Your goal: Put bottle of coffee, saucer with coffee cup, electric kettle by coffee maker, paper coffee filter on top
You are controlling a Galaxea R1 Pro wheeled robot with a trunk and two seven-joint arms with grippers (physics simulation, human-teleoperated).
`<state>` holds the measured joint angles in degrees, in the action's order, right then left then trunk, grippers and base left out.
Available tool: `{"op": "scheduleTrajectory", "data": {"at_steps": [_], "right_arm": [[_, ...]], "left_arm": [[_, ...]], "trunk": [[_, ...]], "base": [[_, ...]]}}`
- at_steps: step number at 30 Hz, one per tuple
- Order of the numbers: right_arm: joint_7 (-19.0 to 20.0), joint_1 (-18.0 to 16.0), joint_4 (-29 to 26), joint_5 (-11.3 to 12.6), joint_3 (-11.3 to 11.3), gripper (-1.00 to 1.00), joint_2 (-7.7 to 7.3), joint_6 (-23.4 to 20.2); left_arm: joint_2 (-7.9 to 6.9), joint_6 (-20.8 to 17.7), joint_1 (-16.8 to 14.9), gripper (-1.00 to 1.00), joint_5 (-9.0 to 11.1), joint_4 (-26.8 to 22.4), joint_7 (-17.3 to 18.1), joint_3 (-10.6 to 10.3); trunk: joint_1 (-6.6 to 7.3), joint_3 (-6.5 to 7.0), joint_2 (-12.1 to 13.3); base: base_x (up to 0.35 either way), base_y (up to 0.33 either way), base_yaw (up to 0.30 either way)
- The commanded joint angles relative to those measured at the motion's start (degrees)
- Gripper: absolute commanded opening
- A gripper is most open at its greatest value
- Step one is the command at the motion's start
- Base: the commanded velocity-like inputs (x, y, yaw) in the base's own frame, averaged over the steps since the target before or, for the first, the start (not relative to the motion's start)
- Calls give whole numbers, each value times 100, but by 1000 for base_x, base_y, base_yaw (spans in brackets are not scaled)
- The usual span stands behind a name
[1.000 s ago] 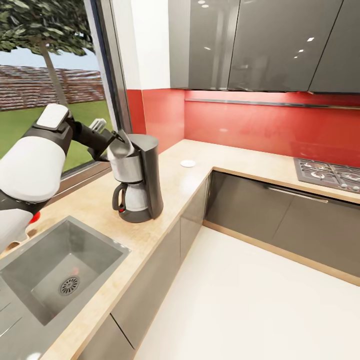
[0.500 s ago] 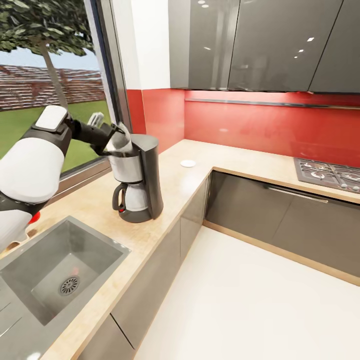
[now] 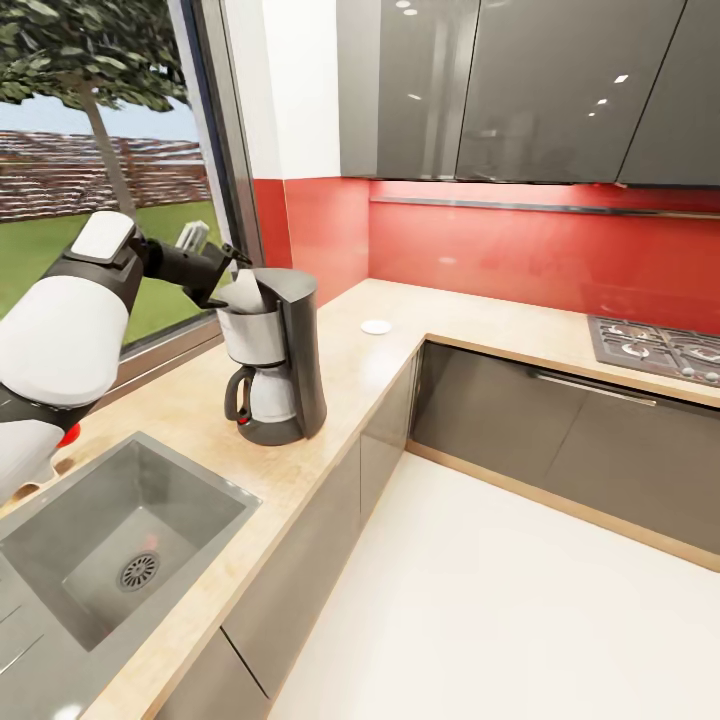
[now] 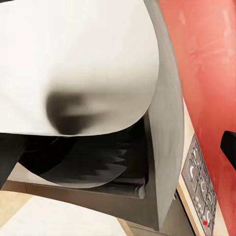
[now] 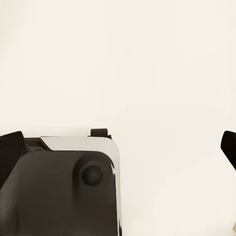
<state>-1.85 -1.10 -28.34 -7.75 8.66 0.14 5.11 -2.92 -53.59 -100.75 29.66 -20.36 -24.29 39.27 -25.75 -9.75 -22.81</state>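
The coffee maker stands on the kitchen countertop beside the window. The white paper coffee filter rests on its top, leaning up at the edge nearest my arm. My left gripper hovers just over the filter, open. In the left wrist view the filter spreads wide over the machine's dark top opening, between the parted fingertips. The saucer lies farther along the counter near the corner. My right gripper is open, pointing at the pale floor.
A steel sink is sunk into the counter at the near left. A gas hob sits at the far right. Grey wall cabinets hang above the red backsplash. A small red object peeks out behind my left arm.
My left gripper has risen a little and drawn back from the coffee maker. The filter has stayed on the machine's top. The camera has not moved.
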Motion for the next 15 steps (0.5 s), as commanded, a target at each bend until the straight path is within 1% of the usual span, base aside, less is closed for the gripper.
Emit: {"op": "scheduleTrajectory", "data": {"at_steps": [1, 11, 15], "right_arm": [[-8, -4, 3, -60, 21, 100, 4, 16], [-8, -4, -2, -60, 21, 100, 4, 16], [-8, -4, -4, -60, 21, 100, 4, 16]], "left_arm": [[1, -10, -6, 100, 59, -5, -59, 19], [-33, -62, -6, 100, 58, -27, -51, 20], [-29, -113, -6, 100, 58, -302, -42, 15]], "trunk": [[-3, -12, -11], [-3, -12, -11], [-3, -12, -11]], "base": [[0, 0, 0], [0, 0, 0], [0, 0, 0]]}}
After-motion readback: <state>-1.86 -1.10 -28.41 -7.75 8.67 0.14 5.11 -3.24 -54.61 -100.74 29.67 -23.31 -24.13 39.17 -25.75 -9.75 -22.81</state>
